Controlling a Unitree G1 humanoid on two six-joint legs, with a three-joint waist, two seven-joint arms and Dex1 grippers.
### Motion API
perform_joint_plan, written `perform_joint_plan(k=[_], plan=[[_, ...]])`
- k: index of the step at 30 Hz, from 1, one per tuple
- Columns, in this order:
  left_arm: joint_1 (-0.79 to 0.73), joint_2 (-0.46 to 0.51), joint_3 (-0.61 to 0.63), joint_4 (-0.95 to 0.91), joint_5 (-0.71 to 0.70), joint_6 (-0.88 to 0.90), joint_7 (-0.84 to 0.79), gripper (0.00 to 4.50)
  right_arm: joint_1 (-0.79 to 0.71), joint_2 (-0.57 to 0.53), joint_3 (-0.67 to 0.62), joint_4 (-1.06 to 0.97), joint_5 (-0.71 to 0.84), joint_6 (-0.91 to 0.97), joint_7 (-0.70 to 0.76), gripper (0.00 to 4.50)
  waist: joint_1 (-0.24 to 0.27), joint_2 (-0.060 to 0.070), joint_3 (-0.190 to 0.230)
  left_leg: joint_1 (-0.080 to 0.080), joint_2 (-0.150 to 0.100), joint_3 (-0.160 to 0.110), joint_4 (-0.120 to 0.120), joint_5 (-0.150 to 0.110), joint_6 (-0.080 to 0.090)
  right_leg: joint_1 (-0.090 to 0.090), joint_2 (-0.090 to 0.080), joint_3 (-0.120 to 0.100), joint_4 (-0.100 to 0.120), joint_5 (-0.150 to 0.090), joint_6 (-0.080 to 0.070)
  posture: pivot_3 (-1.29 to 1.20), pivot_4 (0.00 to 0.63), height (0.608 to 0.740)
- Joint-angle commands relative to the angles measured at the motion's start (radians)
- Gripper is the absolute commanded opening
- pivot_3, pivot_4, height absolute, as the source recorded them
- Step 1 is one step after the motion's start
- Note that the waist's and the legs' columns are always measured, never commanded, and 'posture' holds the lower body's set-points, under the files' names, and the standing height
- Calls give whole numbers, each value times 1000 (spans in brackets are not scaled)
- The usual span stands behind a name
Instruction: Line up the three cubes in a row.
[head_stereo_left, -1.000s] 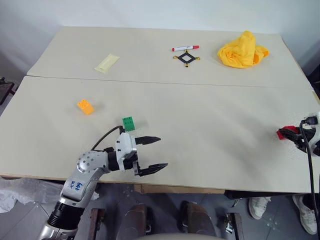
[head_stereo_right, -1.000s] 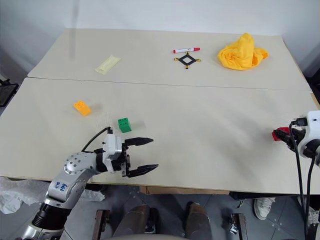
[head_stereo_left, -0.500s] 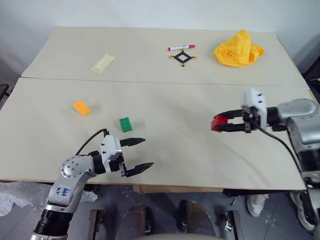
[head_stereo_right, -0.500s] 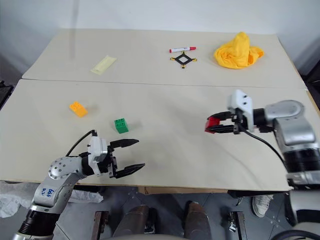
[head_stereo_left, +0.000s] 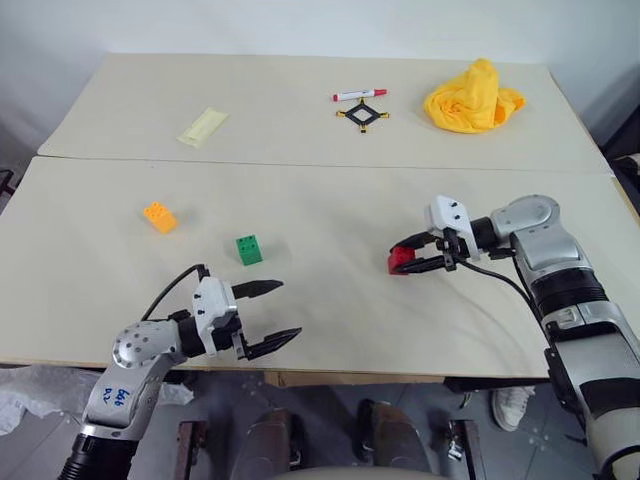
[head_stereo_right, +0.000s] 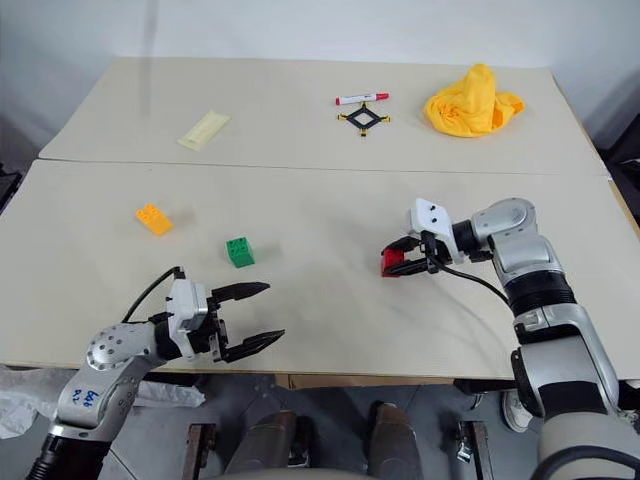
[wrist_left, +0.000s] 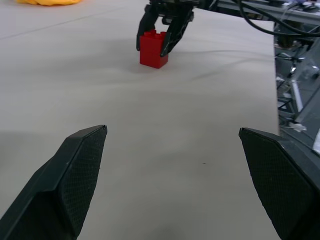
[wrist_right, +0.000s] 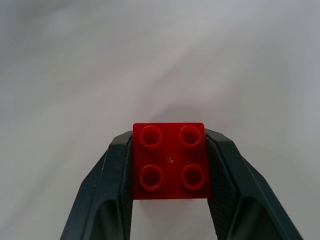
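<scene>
So the big pale table (head_stereo_left: 330, 130) takes up most of the scene, made of two boards butted together with a seam running across. On the far board, the crumpled yellow cloth (head_stereo_left: 472, 97) sits toward the right corner. Left of it there's a red marker (head_stereo_left: 358, 95) and, just in front of that, a small black square frame (head_stereo_left: 362, 115) with yellow corners. Way over on the far left lies a flat pale yellow packet (head_stereo_left: 203, 127).

The right gripper (head_stereo_left: 412, 259) is on the near board, right of center, fingers pinched on either side of the red cube (head_stereo_left: 400, 260), studs facing the wrist camera. From the left wrist view the cube looks like it's sitting on the tabletop, or barely off it, hard to tell.

The left gripper (head_stereo_left: 272, 316) hangs at the near edge of the table with its fingers spread wide, nothing between them.

The green cube (head_stereo_left: 248, 249) sits a bit beyond the left gripper. The orange cube (head_stereo_left: 159, 216) is further left and slightly farther back. The red one is well apart from both.
</scene>
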Motion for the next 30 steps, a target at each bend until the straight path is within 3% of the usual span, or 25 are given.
perform_joint_plan(k=[1, 6, 10, 15, 18, 24, 30], plan=[[23, 8, 52, -52, -22, -8, 23, 4500, 7, -16, -55, -34, 22, -52, -1, 2732, -1, 0, 0, 0, 0, 0, 0, 0, 0, 0, 0, 0, 0, 0, 0, 0, 150, 740], [168, -4, 248, -101, -97, 19, 110, 4500, 97, -54, -189, -152, 157, -71, 30, 4419, -2, 0, 0, -1, 0, -1, -1, 0, 0, 0, 0, 0, -1, 0, 0, 0, 150, 740], [316, -56, 408, -105, -122, 1, 190, 4500, 239, -29, -322, -285, 344, -69, 82, 4471, 4, -1, 0, -1, 0, -1, -1, -1, -1, 1, 0, 0, -4, 0, 0, 0, 150, 740], [436, -189, 616, -7, -144, -65, 322, 4500, 449, 22, -403, -447, 443, 4, -45, 4471, 8, -2, 0, 0, 1, -1, -1, -1, -1, 2, -1, 1, -3, 0, 0, 0, 150, 740], [448, -228, 666, 16, -167, -74, 358, 4500, 509, 53, -415, -504, 465, 37, -101, 4471, 7, -3, 0, 0, 1, -2, -1, -2, -1, 2, -1, 3, -4, 0, 0, 0, 150, 740], [416, -204, 589, -57, -159, -52, 344, 4500, 553, 75, -408, -545, 446, 10, -135, 4471, 10, -4, 0, 1, 1, -1, -1, -3, -2, 1, -2, 6, -2, 0, -1, 0, 150, 740], [253, -59, 458, 0, -141, -24, 228, 4500, 549, 48, -414, -568, 466, 39, -116, 4471, 6, -4, 0, 1, 1, -1, -1, -3, -2, 1, -1, 5, -2, 0, -1, 0, 150, 740]])
